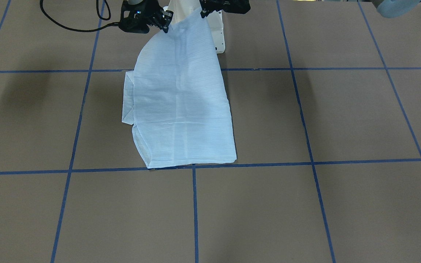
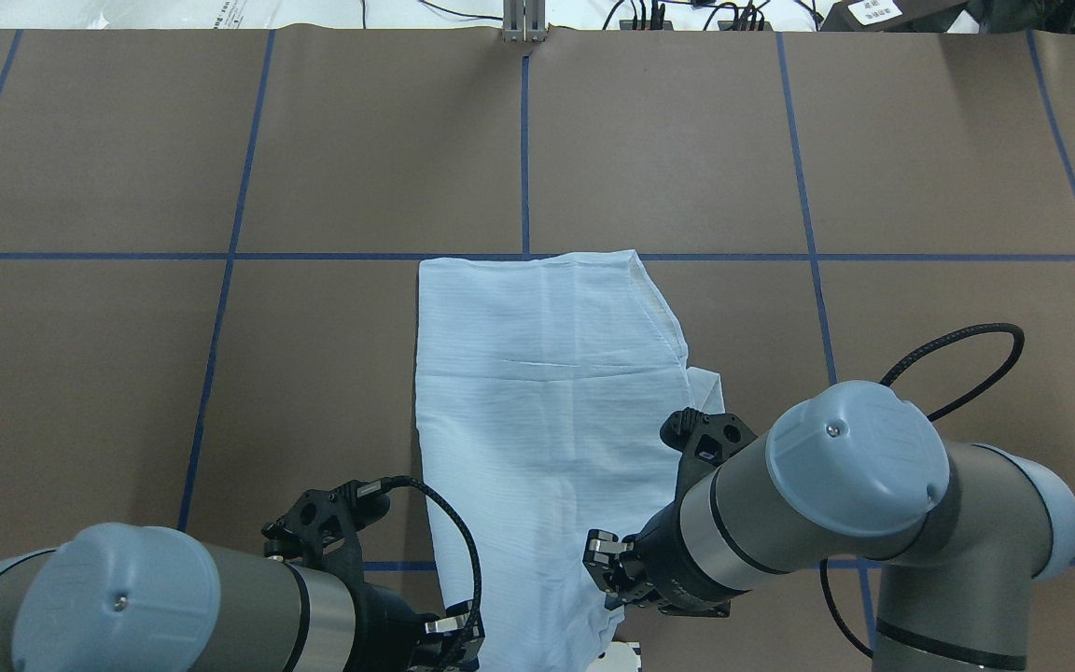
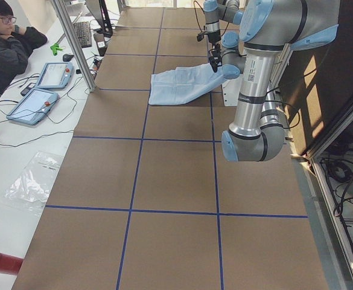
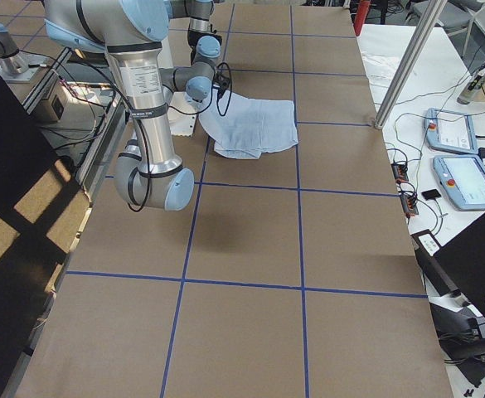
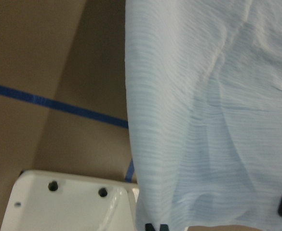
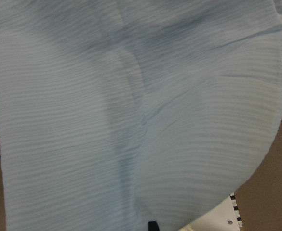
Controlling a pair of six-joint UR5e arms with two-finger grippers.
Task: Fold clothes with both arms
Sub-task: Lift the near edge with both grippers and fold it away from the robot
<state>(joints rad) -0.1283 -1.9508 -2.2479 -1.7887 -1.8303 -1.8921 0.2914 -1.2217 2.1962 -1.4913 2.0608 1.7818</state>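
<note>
Blue cloth [image 1: 181, 109], one end aloft

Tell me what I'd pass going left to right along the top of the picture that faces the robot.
A black cable → right gripper → cloth, held up by its top edge → left gripper → blue joint cap of the left arm, in the corner.

A light blue cloth [image 4: 259, 126] lies on the brown surface [image 4: 242, 240] taped into blue squares, its robot-side edge raised off it. The near right arm [image 4: 147, 99] stands beside it. 2 control pendants [image 4: 468, 181] lie far right.
</note>
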